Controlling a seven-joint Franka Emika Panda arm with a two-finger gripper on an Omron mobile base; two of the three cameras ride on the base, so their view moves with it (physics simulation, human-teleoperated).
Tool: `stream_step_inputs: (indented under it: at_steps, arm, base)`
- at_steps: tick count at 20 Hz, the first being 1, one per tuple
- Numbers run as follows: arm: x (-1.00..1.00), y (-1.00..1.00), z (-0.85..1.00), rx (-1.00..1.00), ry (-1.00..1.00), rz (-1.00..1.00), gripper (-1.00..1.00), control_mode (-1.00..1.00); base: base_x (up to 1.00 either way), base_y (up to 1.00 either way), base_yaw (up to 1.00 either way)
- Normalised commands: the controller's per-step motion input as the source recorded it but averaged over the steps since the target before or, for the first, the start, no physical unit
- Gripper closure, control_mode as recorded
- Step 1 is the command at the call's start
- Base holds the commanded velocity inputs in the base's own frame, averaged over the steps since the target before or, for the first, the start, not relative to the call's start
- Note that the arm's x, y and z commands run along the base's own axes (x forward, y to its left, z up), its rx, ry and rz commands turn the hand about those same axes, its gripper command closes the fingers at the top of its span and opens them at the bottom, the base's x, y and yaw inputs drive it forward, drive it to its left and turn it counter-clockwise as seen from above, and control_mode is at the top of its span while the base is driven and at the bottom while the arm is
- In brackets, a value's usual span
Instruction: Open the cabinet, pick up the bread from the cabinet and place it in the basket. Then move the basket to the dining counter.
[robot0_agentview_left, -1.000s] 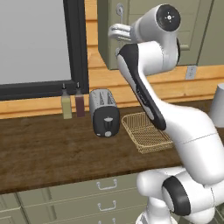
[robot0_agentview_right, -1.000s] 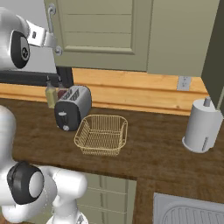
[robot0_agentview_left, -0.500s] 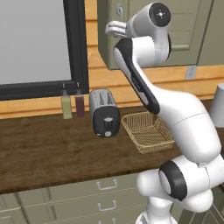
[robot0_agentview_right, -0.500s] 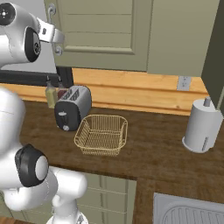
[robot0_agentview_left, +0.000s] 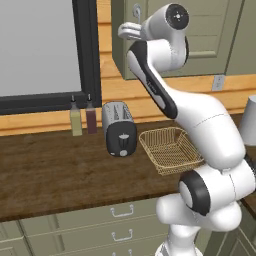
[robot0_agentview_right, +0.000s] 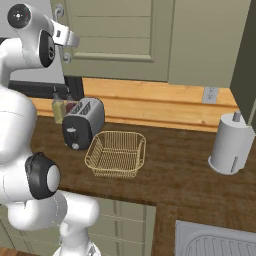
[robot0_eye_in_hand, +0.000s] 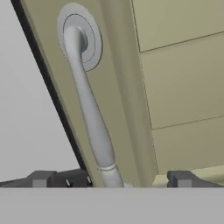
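The olive-green cabinet (robot0_agentview_left: 200, 40) hangs shut above the worktop, its panelled door (robot0_agentview_right: 115, 30) closed. The bread is hidden behind that door. My gripper (robot0_eye_in_hand: 111, 180) stands open right at the door's left edge, and the vertical silver handle (robot0_eye_in_hand: 87, 100) runs down between its two dark fingertips (robot0_eye_in_hand: 41, 179) without being clamped. From the base cameras the gripper (robot0_agentview_left: 125, 30) (robot0_agentview_right: 70, 39) is raised high beside the handle (robot0_agentview_left: 136, 10). The tan wire basket (robot0_agentview_left: 170, 150) (robot0_agentview_right: 116, 154) sits empty on the dark wood worktop below. The dining counter is out of view.
A silver toaster (robot0_agentview_left: 120, 129) (robot0_agentview_right: 82, 122) stands just left of the basket, with two bottles (robot0_agentview_left: 82, 117) behind it against the wall. A paper-towel roll (robot0_agentview_right: 231, 145) stands at the right, and a sink (robot0_agentview_right: 220, 245) lies at the lower right. Drawers (robot0_agentview_left: 120, 212) run under the worktop.
The arm has swung the hand a little to the left and closer to the cabinet handle. The jaws stayed open and the door stayed shut.
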Motion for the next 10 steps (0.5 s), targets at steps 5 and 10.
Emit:
stream_step_inputs:
  at_steps: [5, 10]
  arm:
    - [0.34, 0.0, 0.0, 0.0, -0.01, 0.03, -1.0, -1.0]
    - [0.21, 0.07, 0.0, -0.01, -0.01, 0.02, -1.0, -1.0]
  base:
    - [0.0, 0.0, 0.0]
    - [0.0, 0.0, 0.0]
